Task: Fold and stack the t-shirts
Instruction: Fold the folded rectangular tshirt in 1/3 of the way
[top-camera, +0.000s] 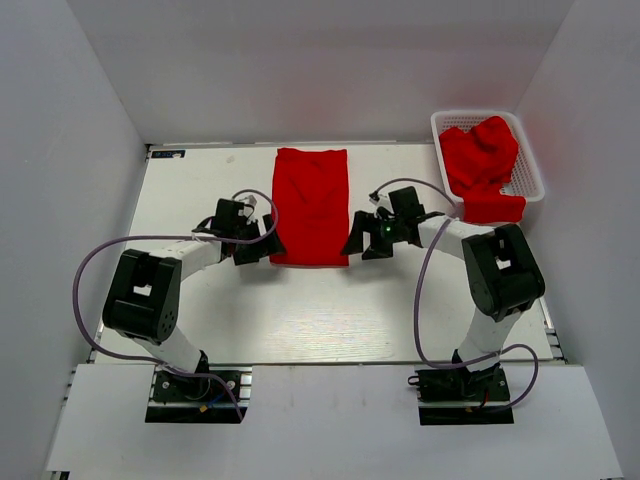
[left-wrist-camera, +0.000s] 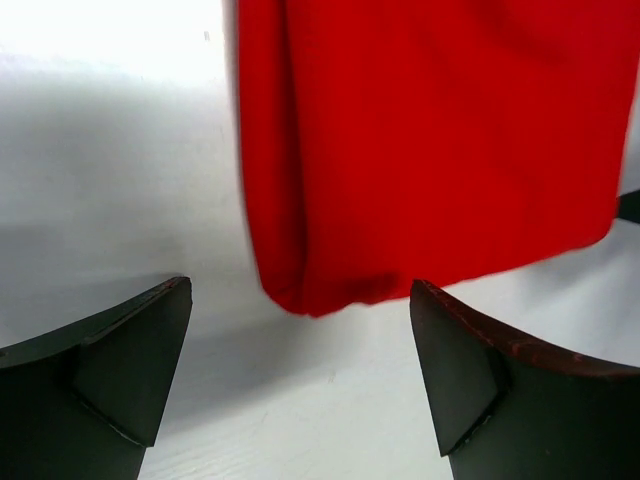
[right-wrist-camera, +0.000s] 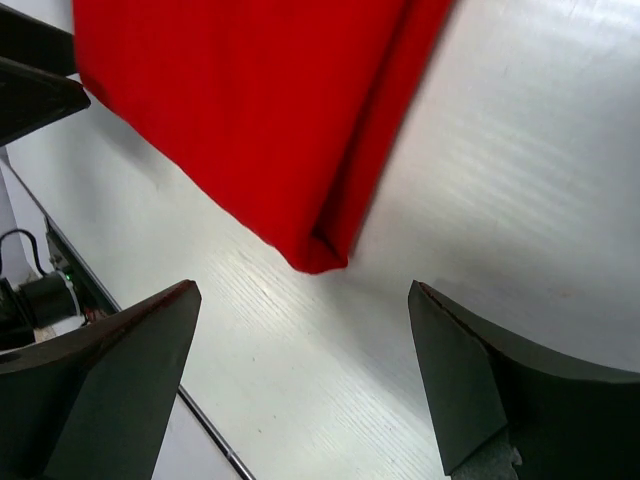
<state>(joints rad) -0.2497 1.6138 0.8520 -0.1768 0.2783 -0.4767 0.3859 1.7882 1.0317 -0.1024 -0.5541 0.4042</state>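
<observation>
Both pincers, left gripper (top-camera: 262, 246) and right gripper (top-camera: 365, 243), gape released, holding nothing, flanking the folded t-shirt (top-camera: 311, 205) at 12 o'clock; other t-shirts (top-camera: 480, 160) fill the basket (top-camera: 530, 172) at 2 o'clock. Best pinch both near corners evenly, folding away together

Left fingers (left-wrist-camera: 100, 390) and right fingers (right-wrist-camera: 110, 390) wide apart and empty, angled toward each other.

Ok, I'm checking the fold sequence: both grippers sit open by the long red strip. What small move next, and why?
The left gripper and right gripper hover open, each just short of a near corner of the folded t-shirt, holding nothing. So probably ease both forward onto those corners and close, since the long strip likely needs halving.
</observation>
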